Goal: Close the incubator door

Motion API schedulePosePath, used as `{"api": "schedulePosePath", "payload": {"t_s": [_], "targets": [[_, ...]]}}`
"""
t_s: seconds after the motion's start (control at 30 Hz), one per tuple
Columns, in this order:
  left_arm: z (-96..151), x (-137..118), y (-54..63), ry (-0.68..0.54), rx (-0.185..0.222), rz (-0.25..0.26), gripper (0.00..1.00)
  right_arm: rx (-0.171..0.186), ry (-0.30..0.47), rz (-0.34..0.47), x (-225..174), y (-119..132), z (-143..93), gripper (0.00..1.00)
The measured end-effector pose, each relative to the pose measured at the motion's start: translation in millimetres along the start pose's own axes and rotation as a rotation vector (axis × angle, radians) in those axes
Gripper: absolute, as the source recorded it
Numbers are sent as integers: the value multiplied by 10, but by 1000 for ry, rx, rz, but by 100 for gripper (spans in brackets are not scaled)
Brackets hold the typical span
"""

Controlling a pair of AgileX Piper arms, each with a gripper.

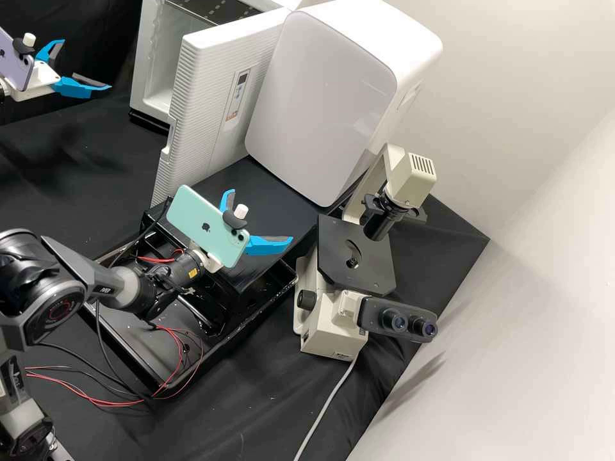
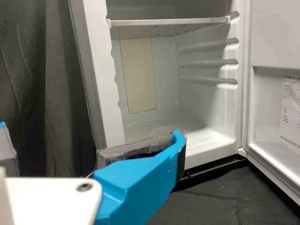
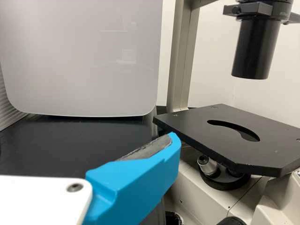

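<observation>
Left gripper: at the far left, left of the incubator's open front and apart from it; jaws [image 1: 86,64] wide apart, nothing between them; a lilac phone [image 1: 15,61] rides on its arm.
Incubator: far left [image 1: 154,70], white, its hollow showing, with a shelf [image 2: 168,21] inside.
Incubator door: open, standing out from the right side of the opening [image 1: 211,102], its ridged outer face turned right.
Black tray: near left [image 1: 138,358], red wires [image 1: 170,333] over it.
Right gripper: between the door and the microscope, jaws [image 1: 261,214] apart and holding nothing; a mint-green phone [image 1: 205,224] on its arm.
White cabinet: far, just right of the door [image 1: 327,96].
Microscope: right, nearer than the cabinet [image 1: 333,326], upright.
</observation>
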Motion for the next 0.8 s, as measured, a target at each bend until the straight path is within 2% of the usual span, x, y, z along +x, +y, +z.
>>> {"api": "schedulePosePath", "payload": {"t_s": [0.47, 0.5, 0.8], "targets": [[0, 0, 0, 0, 0, 0, 100, 0, 1, 1, 0, 1, -1, 100], [0, 0, 0, 0, 0, 0, 100, 0, 1, 1, 0, 1, -1, 0], [0, 0, 0, 0, 0, 0, 100, 42, 68, 40, -14, 49, -69, 0]]}}
